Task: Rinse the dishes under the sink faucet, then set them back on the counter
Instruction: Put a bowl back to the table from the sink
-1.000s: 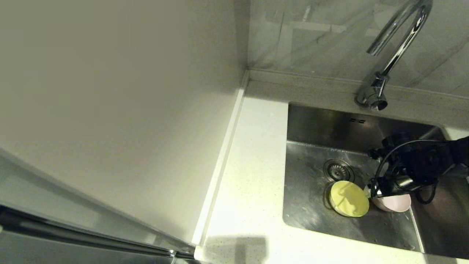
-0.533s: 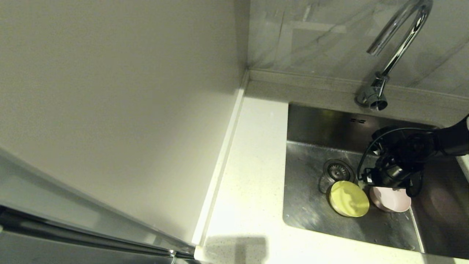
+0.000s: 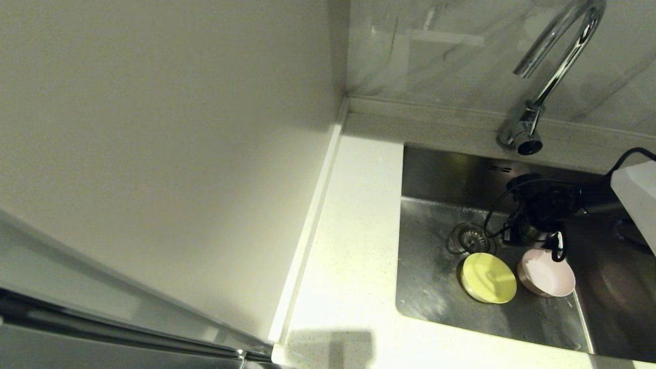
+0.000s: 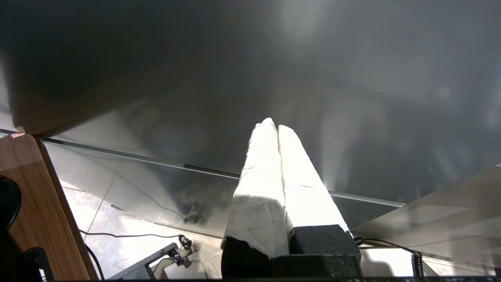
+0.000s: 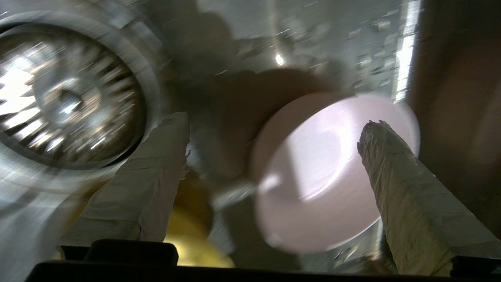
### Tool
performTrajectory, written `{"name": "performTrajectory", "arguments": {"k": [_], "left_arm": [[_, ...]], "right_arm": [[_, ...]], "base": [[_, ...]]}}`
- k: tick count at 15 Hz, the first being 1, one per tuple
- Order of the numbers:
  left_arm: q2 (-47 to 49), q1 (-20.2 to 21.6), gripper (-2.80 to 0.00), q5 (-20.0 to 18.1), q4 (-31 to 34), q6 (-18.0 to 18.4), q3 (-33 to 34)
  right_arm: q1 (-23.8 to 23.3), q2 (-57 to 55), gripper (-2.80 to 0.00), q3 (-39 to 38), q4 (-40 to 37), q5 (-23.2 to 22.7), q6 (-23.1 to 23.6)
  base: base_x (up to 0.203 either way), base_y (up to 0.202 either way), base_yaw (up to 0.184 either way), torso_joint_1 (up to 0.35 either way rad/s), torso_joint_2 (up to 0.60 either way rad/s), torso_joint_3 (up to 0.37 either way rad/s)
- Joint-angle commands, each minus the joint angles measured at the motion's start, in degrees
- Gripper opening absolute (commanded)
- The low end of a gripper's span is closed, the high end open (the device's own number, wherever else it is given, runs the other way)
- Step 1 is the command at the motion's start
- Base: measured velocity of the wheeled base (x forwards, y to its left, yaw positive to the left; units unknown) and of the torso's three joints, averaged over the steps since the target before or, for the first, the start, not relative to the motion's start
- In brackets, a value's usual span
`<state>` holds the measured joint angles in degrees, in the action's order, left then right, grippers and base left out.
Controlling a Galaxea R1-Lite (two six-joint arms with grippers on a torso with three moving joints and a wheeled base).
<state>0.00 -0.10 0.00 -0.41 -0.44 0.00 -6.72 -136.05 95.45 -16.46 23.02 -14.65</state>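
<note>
Along the left of the basin runs the white speckled counter, bare where it shows, with its raised edge strip against the wall. Set into it, the steel sink holds two of the dishes on its floor. Behind the basin the chrome faucet rises in a gooseneck, its spout over the rear of the sink; no water visible from it.

Right arm: reaches in from the right side, wrist low over the basin between the faucet base and the bowls. The right gripper is spread wide and grips nothing; its taped fingers stand apart above the sink floor.

Pink bowl: upright on the sink floor, just below the gripper, not touched by it as far as can be seen. Yellow bowl: just beside the pink one on its left, near the round drain.

Left gripper: away from the sink, fingers pressed together, empty.
</note>
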Motion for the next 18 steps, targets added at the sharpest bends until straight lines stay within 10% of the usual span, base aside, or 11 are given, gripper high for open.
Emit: {"name": "performTrajectory", "arguments": {"k": [1,18], "left_arm": [[0.0,0.0,-2.80,0.0,0.0,0.0,0.2],[0.0,0.0,-2.80,0.0,0.0,0.0,0.2]], "right_arm": [[-0.9,-1.9,0.00,1.3,0.1,1.6,0.0],[0.3,-1.9,0.00,-8.0,-0.1,2.1,-3.3]], "base": [[0.000,0.000,0.000,0.000,0.00,0.000],[0.000,0.000,0.000,0.000,0.00,0.000]]}}
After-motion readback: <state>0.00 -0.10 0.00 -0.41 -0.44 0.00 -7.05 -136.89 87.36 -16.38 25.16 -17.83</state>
